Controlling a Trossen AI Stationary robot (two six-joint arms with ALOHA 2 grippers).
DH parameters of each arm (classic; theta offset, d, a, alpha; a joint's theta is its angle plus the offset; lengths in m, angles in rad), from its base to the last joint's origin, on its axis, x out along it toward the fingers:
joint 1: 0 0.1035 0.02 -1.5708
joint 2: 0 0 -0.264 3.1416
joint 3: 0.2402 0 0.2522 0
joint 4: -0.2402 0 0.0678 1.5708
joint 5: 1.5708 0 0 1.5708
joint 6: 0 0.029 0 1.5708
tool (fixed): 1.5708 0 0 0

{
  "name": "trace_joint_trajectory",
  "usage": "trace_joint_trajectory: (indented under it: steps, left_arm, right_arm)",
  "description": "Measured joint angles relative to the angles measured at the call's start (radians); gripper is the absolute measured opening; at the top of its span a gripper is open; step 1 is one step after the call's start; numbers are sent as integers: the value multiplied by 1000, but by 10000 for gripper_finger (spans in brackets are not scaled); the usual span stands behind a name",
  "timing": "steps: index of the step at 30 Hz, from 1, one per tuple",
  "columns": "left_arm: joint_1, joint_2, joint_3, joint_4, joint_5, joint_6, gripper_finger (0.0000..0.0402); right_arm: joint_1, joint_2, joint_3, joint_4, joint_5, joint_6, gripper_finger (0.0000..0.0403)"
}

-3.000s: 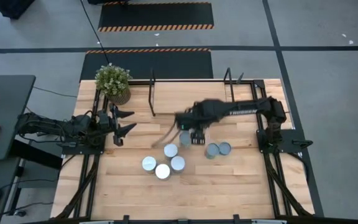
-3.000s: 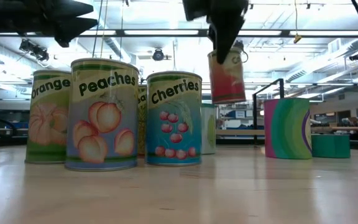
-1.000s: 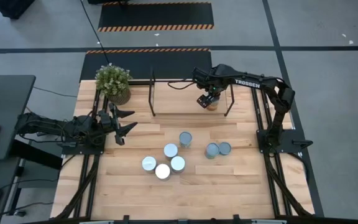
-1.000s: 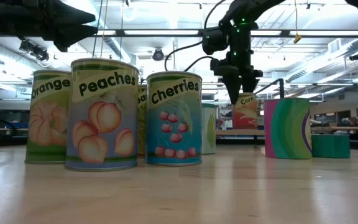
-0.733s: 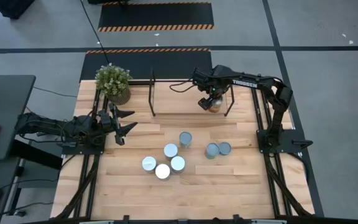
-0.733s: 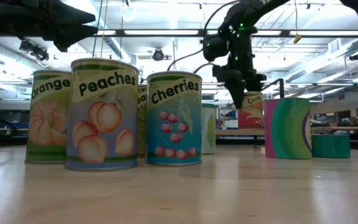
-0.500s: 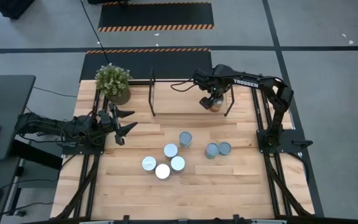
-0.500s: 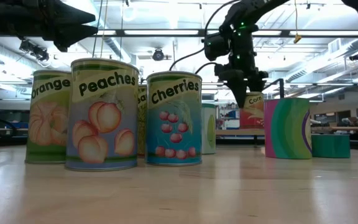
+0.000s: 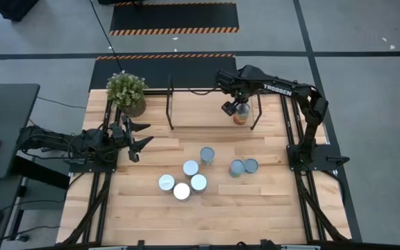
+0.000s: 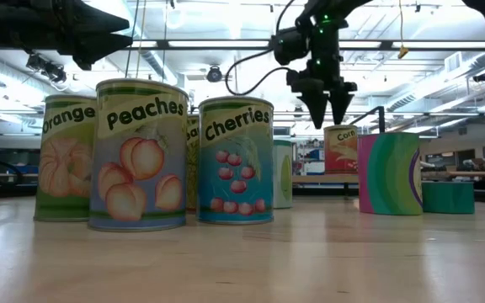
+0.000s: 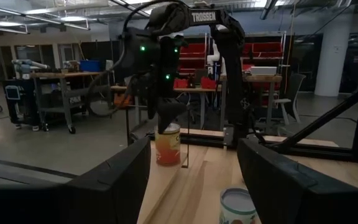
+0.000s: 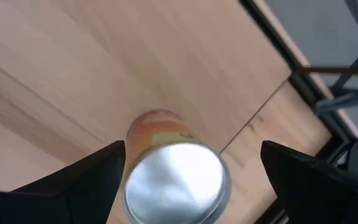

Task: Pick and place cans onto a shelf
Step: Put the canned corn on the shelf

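wooden bench (image 9: 255,208) holds seven cans (image 9: 190,168) in the middle. my right end effector (image 9: 233,107) is spread wide just above one can (image 9: 239,117) standing on the shelf (image 9: 207,111).

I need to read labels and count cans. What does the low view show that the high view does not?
Only the low view shows the labels: Peaches, Cherries, and a partly read orange one. Only the high view shows the seven cans left on the table, the shelf, and the left gripper waiting open. Both show the right gripper open above the corn can set on the shelf.
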Motion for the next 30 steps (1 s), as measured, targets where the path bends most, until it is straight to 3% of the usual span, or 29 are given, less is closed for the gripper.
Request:
trace_joint_trajectory:
  steps: [7, 30]
  left_arm:
    - [0, 0, 0, 0, 0, -1, 247]
    - [0, 0, 0, 0, 0, -11, 247]
  right_arm:
    - [13, 2, 2, 78, 41, -32, 381]
    - [1, 2, -62, 44, 131, -20, 381]
